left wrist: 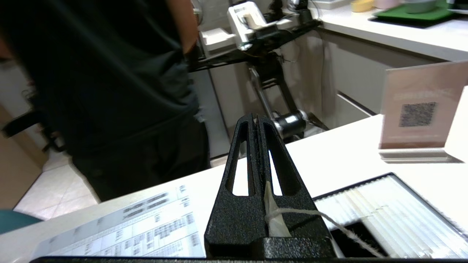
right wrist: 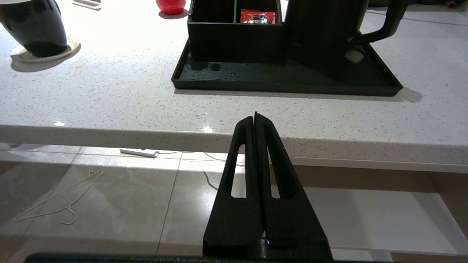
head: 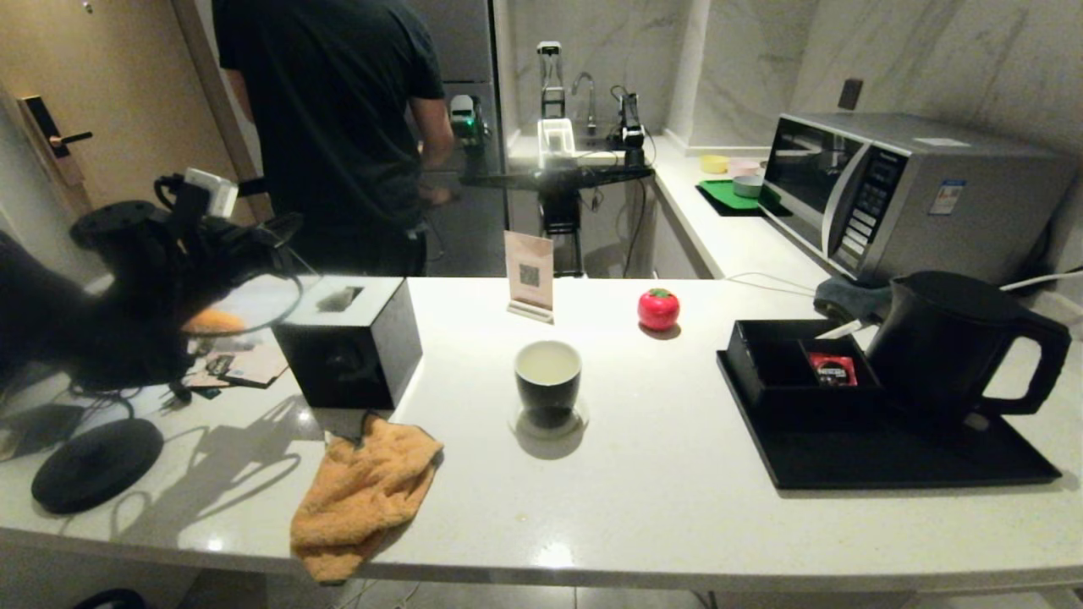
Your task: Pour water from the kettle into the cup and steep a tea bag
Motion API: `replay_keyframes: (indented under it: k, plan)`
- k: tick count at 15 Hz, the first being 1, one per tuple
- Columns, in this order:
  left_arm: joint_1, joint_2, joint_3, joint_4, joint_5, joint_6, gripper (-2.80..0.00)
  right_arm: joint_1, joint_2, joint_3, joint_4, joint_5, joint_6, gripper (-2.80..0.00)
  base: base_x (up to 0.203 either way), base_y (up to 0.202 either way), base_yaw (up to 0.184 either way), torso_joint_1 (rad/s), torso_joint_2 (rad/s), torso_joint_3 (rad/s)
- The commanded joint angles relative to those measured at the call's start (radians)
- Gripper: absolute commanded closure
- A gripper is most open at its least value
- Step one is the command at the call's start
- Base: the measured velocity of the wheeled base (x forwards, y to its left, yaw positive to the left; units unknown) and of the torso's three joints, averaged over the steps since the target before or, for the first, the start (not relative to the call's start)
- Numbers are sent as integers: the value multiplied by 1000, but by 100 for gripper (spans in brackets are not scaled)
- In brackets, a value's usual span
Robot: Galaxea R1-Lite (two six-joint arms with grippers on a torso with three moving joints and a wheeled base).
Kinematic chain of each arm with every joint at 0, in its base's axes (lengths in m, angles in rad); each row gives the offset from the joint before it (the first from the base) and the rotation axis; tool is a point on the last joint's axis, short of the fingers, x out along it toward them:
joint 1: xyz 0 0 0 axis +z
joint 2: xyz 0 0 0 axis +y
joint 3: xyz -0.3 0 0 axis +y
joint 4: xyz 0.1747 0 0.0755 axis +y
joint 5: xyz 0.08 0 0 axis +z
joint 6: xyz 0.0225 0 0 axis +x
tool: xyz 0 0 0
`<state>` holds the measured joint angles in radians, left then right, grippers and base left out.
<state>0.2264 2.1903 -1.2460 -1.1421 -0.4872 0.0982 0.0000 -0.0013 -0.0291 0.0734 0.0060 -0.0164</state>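
Pressed together on a tea bag's string and paper tab, the left gripper [left wrist: 256, 120] is held above the tissue box [head: 349, 340], well left of the cup [head: 547, 382]. The bag should probably be carried level, then lowered inside the rim. Open counter [head: 660, 507] lies between; the kettle [head: 948, 342] is parked on the tray [head: 914, 461], while the right gripper [right wrist: 255, 116] is kept closed below the counter edge.

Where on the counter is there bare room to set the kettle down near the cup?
Bare counter lies between the cup and the black tray, running to the front edge. Left of the cup it is crowded: orange cloth, tissue box. The kettle sits on the tray.
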Motion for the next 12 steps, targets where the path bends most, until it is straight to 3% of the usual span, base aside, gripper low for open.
replay_keyframes:
  k: [1,9,12]
  plan:
    - [-7,16,-6,-2,2,12,0,0,1,0,0,0,0,0,0,0,0,0,0,0]
    - [16,36,-9,3,40,21,0,0,1,0,0,0,0,0,0,0,0,0,0,0]
    - [50,30,-7,1,59,56,0,0,1,0,0,0,0,0,0,0,0,0,0,0]
